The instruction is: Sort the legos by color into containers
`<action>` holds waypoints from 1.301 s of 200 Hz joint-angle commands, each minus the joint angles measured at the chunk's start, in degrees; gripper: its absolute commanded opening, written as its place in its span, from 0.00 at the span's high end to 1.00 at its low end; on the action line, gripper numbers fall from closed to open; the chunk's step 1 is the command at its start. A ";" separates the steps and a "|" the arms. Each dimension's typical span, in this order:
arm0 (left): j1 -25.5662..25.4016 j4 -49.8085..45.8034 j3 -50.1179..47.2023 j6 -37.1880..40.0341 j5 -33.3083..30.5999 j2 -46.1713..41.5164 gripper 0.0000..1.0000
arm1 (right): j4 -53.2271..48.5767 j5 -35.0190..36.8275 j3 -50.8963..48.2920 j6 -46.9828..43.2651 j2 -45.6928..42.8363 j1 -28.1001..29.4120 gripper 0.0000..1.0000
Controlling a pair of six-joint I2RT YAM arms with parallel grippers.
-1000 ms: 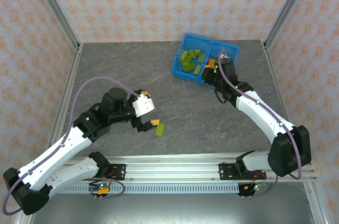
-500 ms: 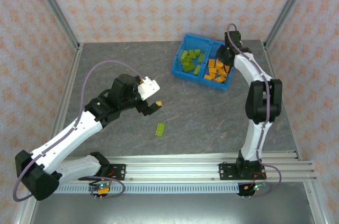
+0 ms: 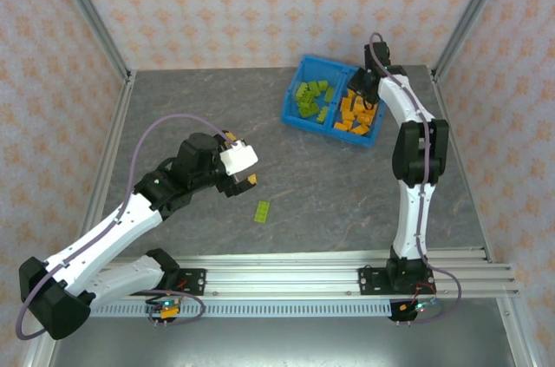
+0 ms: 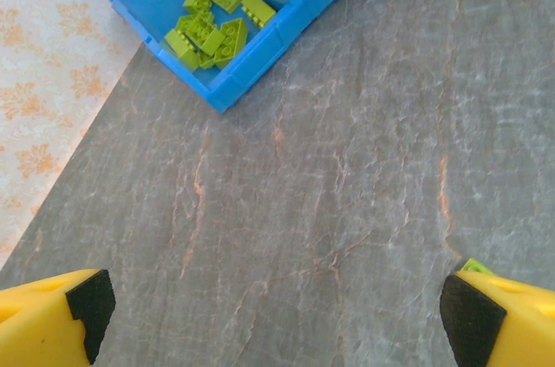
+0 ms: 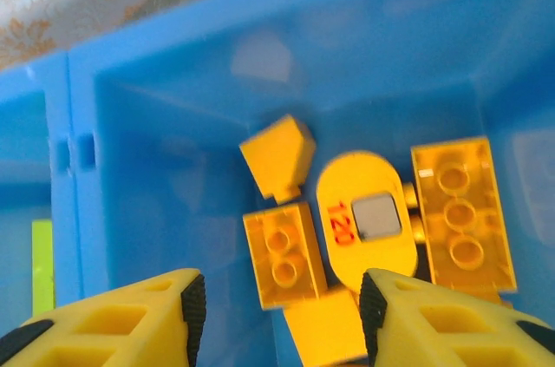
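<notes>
One loose lime green lego [image 3: 262, 211] lies flat on the table, and its corner [image 4: 473, 265] peeks from behind a finger in the left wrist view. My left gripper [image 3: 244, 181] hovers just up-left of it, open wide [image 4: 277, 315] over bare table. The blue bin [image 3: 291, 94] holds green legos [image 3: 312, 98] in its left container and orange legos [image 3: 355, 117] in its right one. My right gripper [image 3: 358, 92] hangs over the orange container, open [image 5: 277, 298], with orange bricks [image 5: 284, 254] and a rounded "120" piece [image 5: 360, 215] lying loose below.
The bin's middle wall [image 5: 78, 211] runs down the left of the right wrist view, a green sliver [image 5: 42, 263] beyond it. Metal frame posts [image 3: 91, 16] and patterned walls ring the table. The rail [image 3: 286, 267] with both arm bases lines the near edge.
My right gripper has moved back over the orange container and its jaws have parted. The left gripper has shifted sideways near the loose green lego, still open.
</notes>
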 commanded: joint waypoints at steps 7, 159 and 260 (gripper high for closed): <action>0.23 -2.24 0.87 2.77 -5.32 0.20 0.00 | 3.80 -2.58 -13.11 1.53 -15.72 1.19 0.47; 11.51 -1.88 3.08 -12.69 -26.91 3.46 0.00 | 1.93 -3.74 -43.91 23.51 -30.28 53.95 0.23; 11.52 -2.15 2.77 -10.51 -23.99 2.84 0.00 | -6.77 4.24 -33.09 18.48 -11.59 57.08 0.29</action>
